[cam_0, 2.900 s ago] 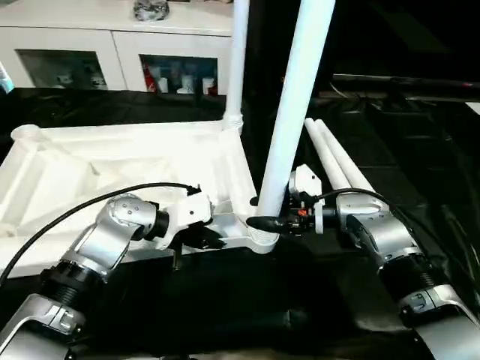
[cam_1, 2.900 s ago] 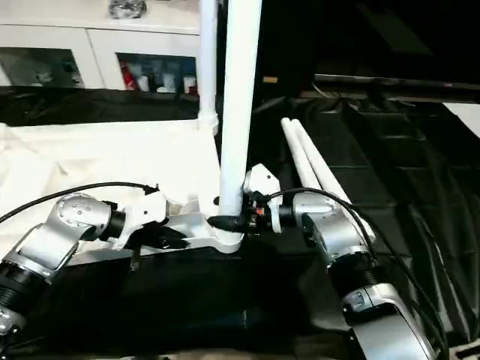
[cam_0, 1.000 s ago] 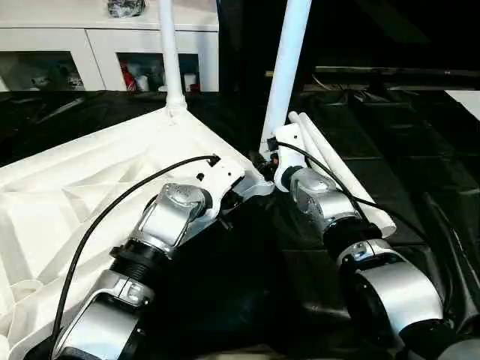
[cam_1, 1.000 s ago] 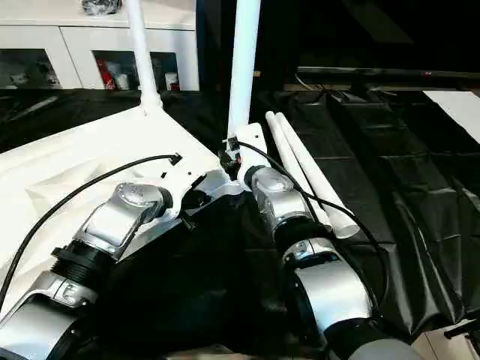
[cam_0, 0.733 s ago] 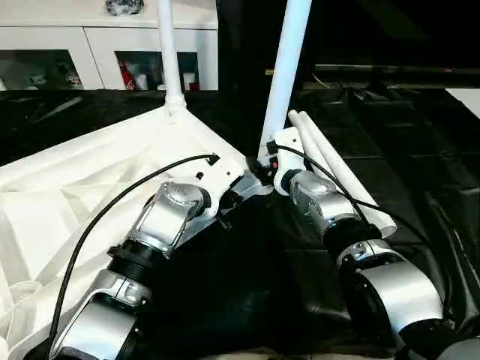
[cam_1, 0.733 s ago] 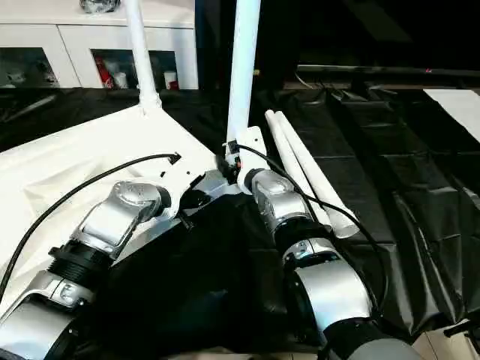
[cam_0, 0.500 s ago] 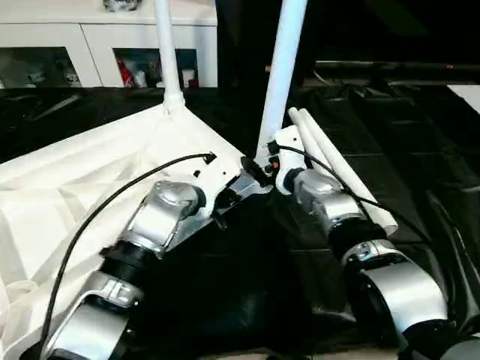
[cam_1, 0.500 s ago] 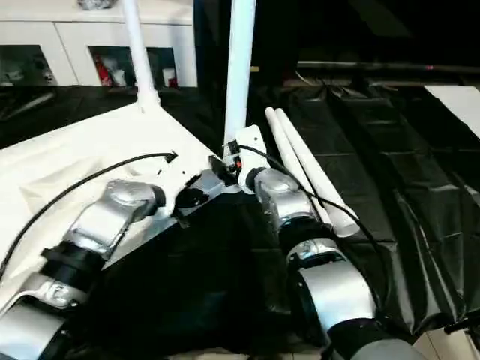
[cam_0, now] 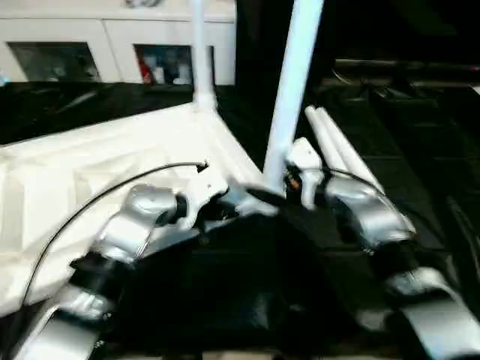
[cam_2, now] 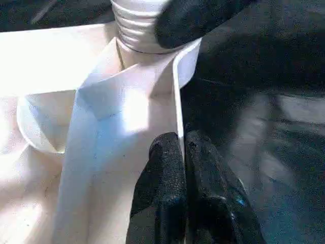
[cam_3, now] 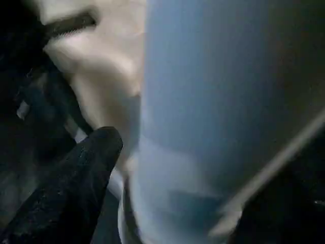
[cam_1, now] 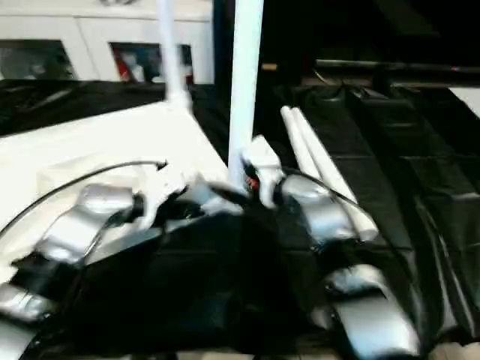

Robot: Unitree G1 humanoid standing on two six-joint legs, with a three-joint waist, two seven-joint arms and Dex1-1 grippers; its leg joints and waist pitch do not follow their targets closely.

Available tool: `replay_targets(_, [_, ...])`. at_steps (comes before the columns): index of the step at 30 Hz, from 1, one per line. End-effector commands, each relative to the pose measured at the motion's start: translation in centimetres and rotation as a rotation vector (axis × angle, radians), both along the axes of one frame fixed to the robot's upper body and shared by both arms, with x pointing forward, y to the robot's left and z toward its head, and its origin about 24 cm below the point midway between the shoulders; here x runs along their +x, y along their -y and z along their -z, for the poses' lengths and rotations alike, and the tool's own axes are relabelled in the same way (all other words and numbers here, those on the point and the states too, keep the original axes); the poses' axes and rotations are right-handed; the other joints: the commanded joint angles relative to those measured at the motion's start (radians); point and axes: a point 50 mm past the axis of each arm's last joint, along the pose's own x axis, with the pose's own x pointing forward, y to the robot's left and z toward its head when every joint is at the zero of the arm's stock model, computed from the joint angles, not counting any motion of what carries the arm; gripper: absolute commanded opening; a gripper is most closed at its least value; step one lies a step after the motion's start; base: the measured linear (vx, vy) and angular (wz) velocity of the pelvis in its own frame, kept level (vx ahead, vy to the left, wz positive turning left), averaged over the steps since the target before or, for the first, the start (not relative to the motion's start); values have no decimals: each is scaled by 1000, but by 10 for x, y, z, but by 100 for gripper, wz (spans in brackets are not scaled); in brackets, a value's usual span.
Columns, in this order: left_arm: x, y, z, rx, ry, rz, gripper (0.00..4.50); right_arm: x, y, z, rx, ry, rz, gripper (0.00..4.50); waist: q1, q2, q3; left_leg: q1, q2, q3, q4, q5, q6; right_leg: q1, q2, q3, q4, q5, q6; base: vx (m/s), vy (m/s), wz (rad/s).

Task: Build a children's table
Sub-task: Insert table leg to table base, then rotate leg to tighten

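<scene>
The children's table top [cam_0: 82, 172] lies upside down on black cloth. One white leg [cam_0: 199, 52] stands in its far corner socket. A second leg [cam_0: 294, 82] stands in the near corner socket. My left gripper [cam_2: 182, 145] is shut on the top's thin rim wall just beside that near socket. My right gripper [cam_0: 271, 196] is at the base of the near leg [cam_3: 213, 117], open around it; one finger [cam_3: 89, 173] stands slightly off the tube and the other is hidden behind it. Its fingertip [cam_2: 195, 20] lies by the leg's threaded end.
Two more white legs [cam_0: 337, 146] lie side by side on the black cloth [cam_0: 420, 127] to the right of the top. A white cabinet with glass doors [cam_0: 112, 45] stands at the back. A black cable loops over my left forearm [cam_0: 82, 217].
The camera has swung, shifting the whole picture. My right gripper's fingers have spread apart at the base of the near leg. My left gripper keeps its hold on the rim.
</scene>
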Motion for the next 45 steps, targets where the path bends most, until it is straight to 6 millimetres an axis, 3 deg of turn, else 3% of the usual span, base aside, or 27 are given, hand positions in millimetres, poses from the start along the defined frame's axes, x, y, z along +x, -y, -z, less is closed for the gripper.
replay_targets(1, [-3, 17, -25, -88, 98, 149, 0, -8, -2, -5, -6, -10, -87, 396, -2, 10, -76, 27, 40, -13, -56, -203, 39, 58, -60, 48, -62, -88, -235, 0, 0, 0])
replay_targets(5, [-6, 13, -24, -88, 85, 178, 0, -15, 2, -3, -34, -30, -121, 396, -1, 9, -75, 26, 40, -16, -57, -217, 26, 59, -61, 47, -65, -131, -217, 0, 0, 0])
replay_targets(14, [-15, 4, -21, -88, 55, 239, 0, -28, 7, -4, -34, -71, -162, 396, -1, 10, -76, 26, 40, -16, -56, -216, 21, 56, -61, 47, -62, -122, -224, 0, 0, 0])
replay_targets(15, [-16, 3, -19, -81, 52, 240, 0, -28, 6, -3, -33, -71, -162, 363, -1, 10, -75, 27, 40, -17, -56, -224, 18, 56, -61, 46, -63, -135, -220, 0, 0, 0])
replay_targets(18, [-17, 3, -18, -75, 51, 241, 0, -29, 6, -3, -33, -71, -161, 356, -3, 10, -76, 28, 39, -16, -55, -226, 13, 56, -61, 47, -64, -137, -218, 0, 0, 0])
replay_targets(21, [-17, 1, -15, -62, 51, 239, 0, -30, 4, -1, -31, -73, -158, 319, -2, 10, -77, 26, 39, -17, -55, -219, 13, 58, -61, 47, -62, -133, -215, 0, 0, 0])
replay_targets(22, [-17, 1, -14, -60, 51, 237, 0, -31, 3, 0, -29, -76, -160, 319, -3, 4, -77, 26, 39, -16, -55, -216, 16, 58, -60, 47, -62, -129, -215, 0, 0, 0])
replay_targets(25, [-17, 0, -14, -56, 51, 238, 0, -31, 1, 0, -25, -78, -162, 287, -2, 7, -77, 26, 38, -16, -52, -207, 19, 57, -61, 47, -61, -125, -218, 0, 0, 0])
replay_targets(31, [-18, 0, -13, -56, 50, 232, 0, -33, -3, 6, -7, -93, -150, 277, -2, 4, -76, 26, 39, -16, -53, -214, 15, 57, -62, 47, -62, -148, -213, 0, 0, 0])
replay_targets(37, [-12, 8, -9, -82, 53, 109, 0, -27, -13, 25, 72, -131, 36, 276, -12, 5, -74, 26, 38, -18, -55, -235, -4, 54, -64, 48, -63, -184, -207, 0, 0, 0])
replay_targets(39, [-9, 14, -8, -99, 52, 50, 0, -24, -19, 32, 88, -142, 121, 275, -22, 4, -71, 27, 37, -20, -58, -267, -19, 51, -66, 48, -71, -244, -198, 0, 0, 0])
replay_targets(41, [-1, 25, -5, -108, 59, -61, 0, -17, -34, 43, 117, -169, 267, 275, -30, 1, -71, 22, 35, -23, -60, -266, -26, 56, -66, 48, -71, -264, -184, 0, 0, 0])
replay_targets(44, [8, 35, -2, -90, 65, -171, 0, -12, -54, 49, 128, -184, 365, 275, -45, 2, -68, 27, 32, -23, -58, -293, -37, 47, -67, 48, -81, -330, -172, 0, 0, 0])
replay_targets(45, [12, 39, -1, -84, 62, -219, 0, -9, -63, 51, 118, -178, 395, 275, -46, 3, -68, 34, 31, -24, -57, -314, -36, 45, -66, 46, -88, -362, -165, 0, 0, 0])
